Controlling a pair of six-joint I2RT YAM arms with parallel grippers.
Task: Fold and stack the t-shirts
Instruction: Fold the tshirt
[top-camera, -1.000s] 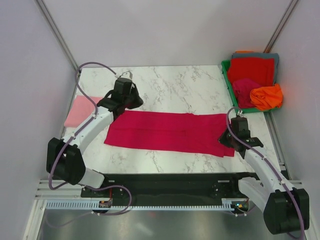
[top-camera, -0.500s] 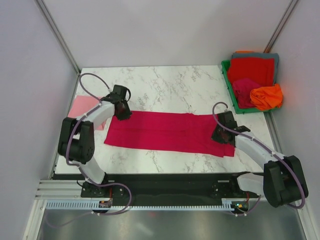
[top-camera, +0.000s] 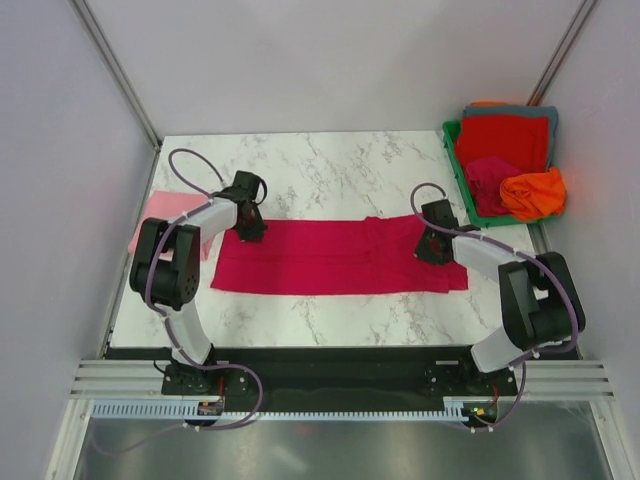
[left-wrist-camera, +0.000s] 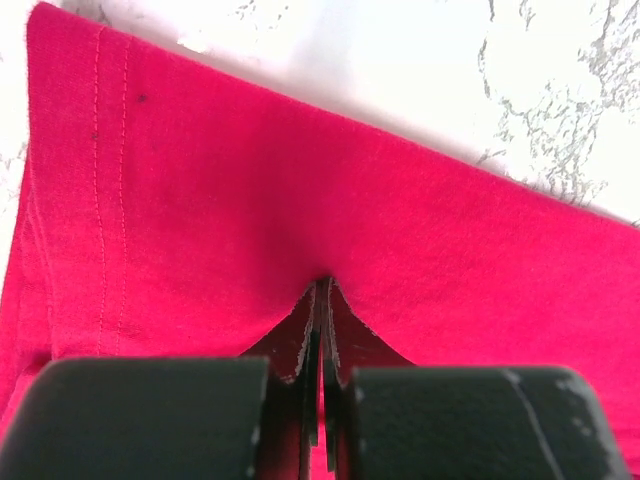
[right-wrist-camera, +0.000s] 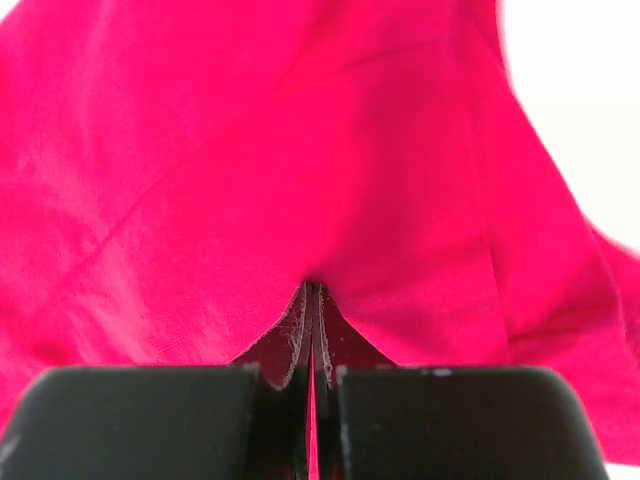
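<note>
Top view first: the crimson shirt (top-camera: 340, 257) is laid out as a long flat strip across the middle of the marble table (top-camera: 340, 165). The left gripper (top-camera: 247, 228) is down on its far left corner and the right gripper (top-camera: 430, 245) is down on its far right corner, where the cloth is a bit rumpled. A folded pink shirt (top-camera: 165, 210) sits at the table's left edge, partly behind the left arm. Over in the far right corner there's a green bin (top-camera: 455, 150) with a red shirt (top-camera: 505, 140), a magenta shirt (top-camera: 490, 178) and a crumpled orange shirt (top-camera: 535, 192) piled in it, plus a grey shirt (top-camera: 520, 111) peeking out at the back.

Left wrist view: jaws pressed tight together and empty, tips pressing on top of the crimson cloth, hem stitching off to the left, marble beyond.

Right wrist view: same deal, jaws shut empty, tips pressing on top of the crimson cloth, which is a bit wrinkled.
</note>
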